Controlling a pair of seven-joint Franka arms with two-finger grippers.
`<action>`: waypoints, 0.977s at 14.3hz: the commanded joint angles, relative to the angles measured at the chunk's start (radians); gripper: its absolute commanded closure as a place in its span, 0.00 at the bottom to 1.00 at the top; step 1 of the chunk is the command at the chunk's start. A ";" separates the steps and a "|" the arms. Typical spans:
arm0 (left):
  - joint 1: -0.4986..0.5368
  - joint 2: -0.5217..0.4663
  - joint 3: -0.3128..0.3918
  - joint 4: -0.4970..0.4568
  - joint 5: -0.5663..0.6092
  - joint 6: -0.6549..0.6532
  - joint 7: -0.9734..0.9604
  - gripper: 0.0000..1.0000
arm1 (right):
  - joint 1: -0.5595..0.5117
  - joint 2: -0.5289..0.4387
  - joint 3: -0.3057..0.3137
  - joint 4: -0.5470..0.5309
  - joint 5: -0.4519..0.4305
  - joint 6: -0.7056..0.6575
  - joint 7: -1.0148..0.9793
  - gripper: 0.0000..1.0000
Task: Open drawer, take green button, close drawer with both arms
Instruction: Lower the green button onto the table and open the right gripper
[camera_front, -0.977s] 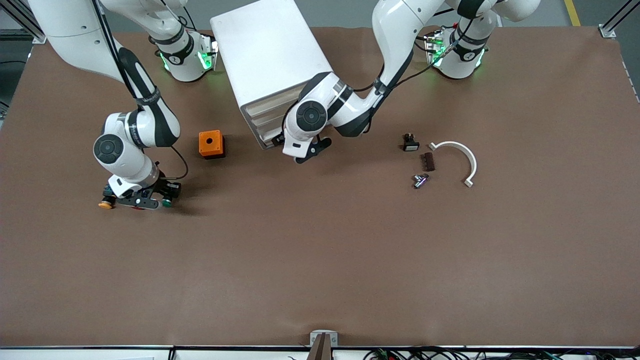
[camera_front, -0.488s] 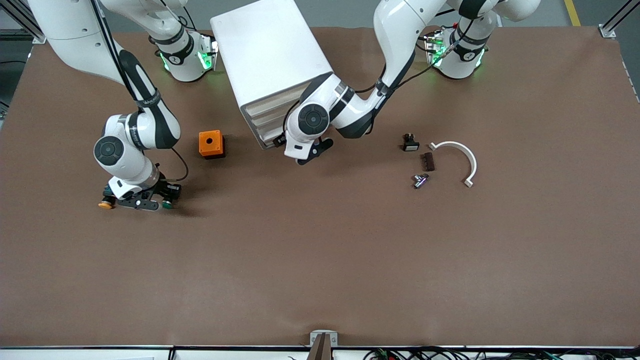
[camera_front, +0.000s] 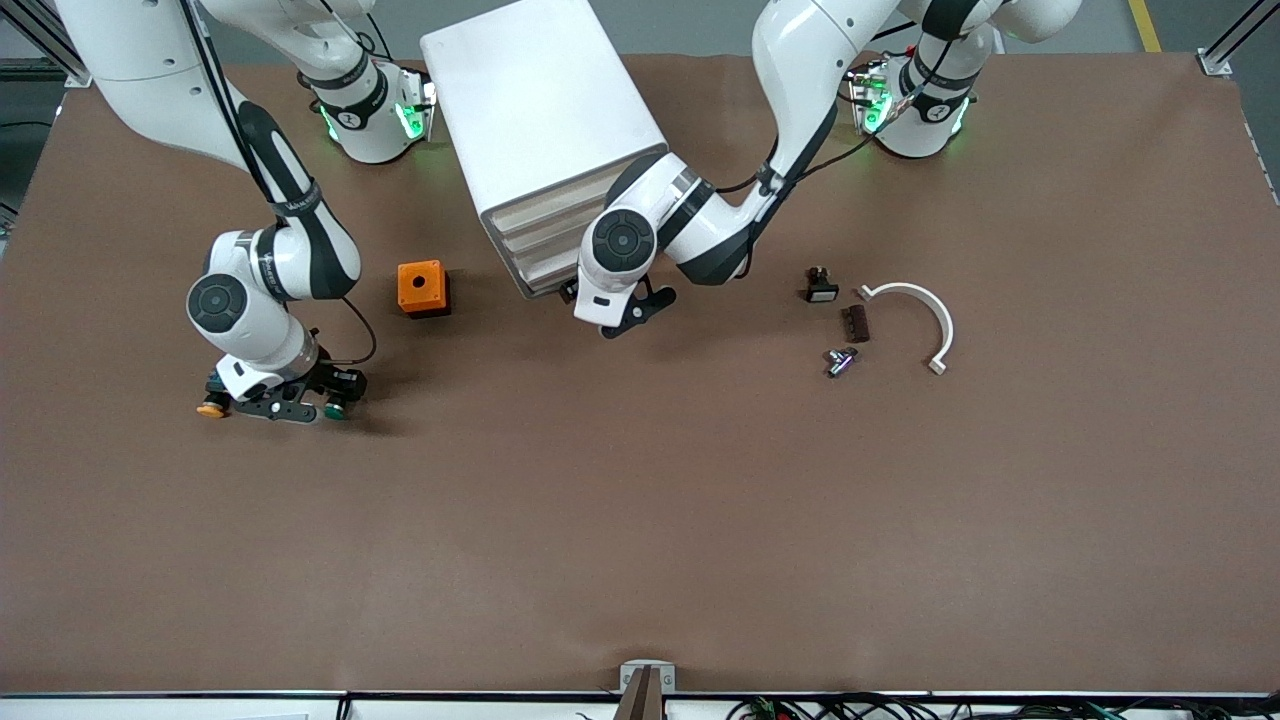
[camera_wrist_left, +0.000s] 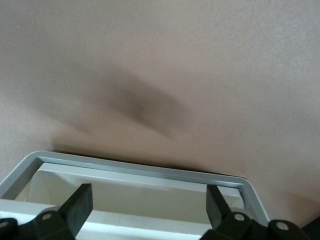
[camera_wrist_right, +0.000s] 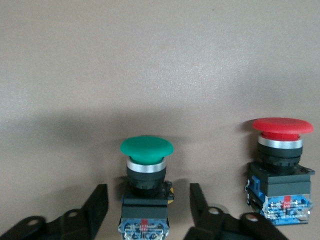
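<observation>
Left gripper (camera_front: 622, 312) shifted slightly — right gripper (camera_front: 275, 405) opening, straddling button (camera_wrist_right: 146, 187).

A: Even overhead light is filling the front view; the brown table (camera_front: 640, 520) is looking flat and matte, without glare, and each arm is throwing only a soft, short shadow under itself.

B: Green lamps are glowing at both bases. In the left wrist view a blurred dark shadow is lying on the table above the drawer rim (camera_wrist_left: 150, 167), and the picture is looking a little hazy.

A: In the right wrist view the green button (camera_wrist_right: 146, 180) is casting a wide dim band, and its cap is showing a mild sheen
</observation>
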 joint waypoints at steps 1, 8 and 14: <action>-0.004 0.018 -0.009 0.005 -0.004 0.000 -0.012 0.00 | -0.003 0.005 0.002 0.023 0.000 -0.010 0.004 0.00; -0.010 0.023 -0.016 0.004 -0.158 -0.003 -0.009 0.00 | -0.003 -0.084 0.005 0.074 0.000 -0.214 -0.002 0.00; 0.003 0.004 0.010 0.016 -0.083 -0.005 -0.003 0.00 | -0.006 -0.279 0.005 0.085 0.000 -0.459 -0.037 0.00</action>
